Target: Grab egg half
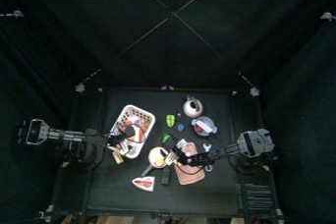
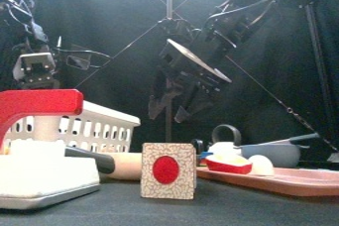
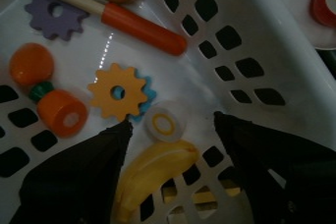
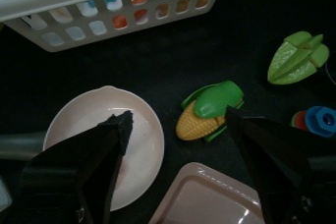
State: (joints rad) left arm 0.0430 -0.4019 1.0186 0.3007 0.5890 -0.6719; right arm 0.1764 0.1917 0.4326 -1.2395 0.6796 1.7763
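- The black table [image 1: 105,187] filled the lower middle of the top view, with the objects crowded at its centre.
- The white slotted basket [image 1: 132,120] sat left of centre in the top view. In the front view it stood at the lower left, behind a red handle.
- The left gripper [image 3: 171,120] hung over the basket's inside. Its jaws were spread as wide as they go and had nothing between them.
- The right gripper [image 4: 180,122] hung right of centre in the top view. Its jaws were also well apart and gripped nothing.
- A pink pan [image 4: 85,140] lay under the right gripper, just beside the basket's wall.
- A pink tray [image 2: 311,178] lay at the lower right of the front view.
- A card with a red circle [image 2: 169,169] stood upright at the bottom centre of the front view.
- A banana [image 3: 151,179] lay on the basket floor, near the left jaws.
- An ear of corn [image 4: 210,112] lay on the table, showing between the right jaws and below them.
- An orange gear [image 3: 118,92] lay flat in the basket.
- The egg half [image 3: 163,125], a small white oval with a yellow centre, lay on the basket floor. It was between the gear and the banana, in line with the gap of the open left jaws and untouched.
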